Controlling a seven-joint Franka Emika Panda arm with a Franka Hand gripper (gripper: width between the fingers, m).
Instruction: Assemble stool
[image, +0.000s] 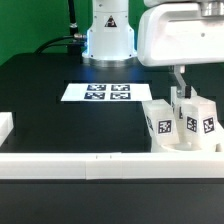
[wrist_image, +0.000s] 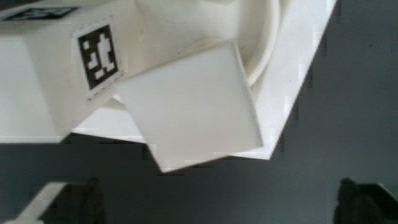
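Note:
The white stool parts stand clustered at the exterior view's right. Blocky legs with black-and-white tags (image: 160, 123) (image: 207, 124) stand close together, and the seat is not clearly made out among them. My gripper (image: 180, 92) hangs just above and behind this cluster. In the wrist view a tagged leg (wrist_image: 93, 55) and a tilted flat white face of another part (wrist_image: 199, 112) fill the picture beyond my gripper (wrist_image: 217, 205). Its dark fingertips (wrist_image: 68, 203) stand wide apart with nothing between them. It is open and empty.
The marker board (image: 100, 92) lies flat on the black table in front of the robot base (image: 108, 35). A long white border rail (image: 100, 165) runs along the front edge, with a white block (image: 5, 126) at the exterior view's left.

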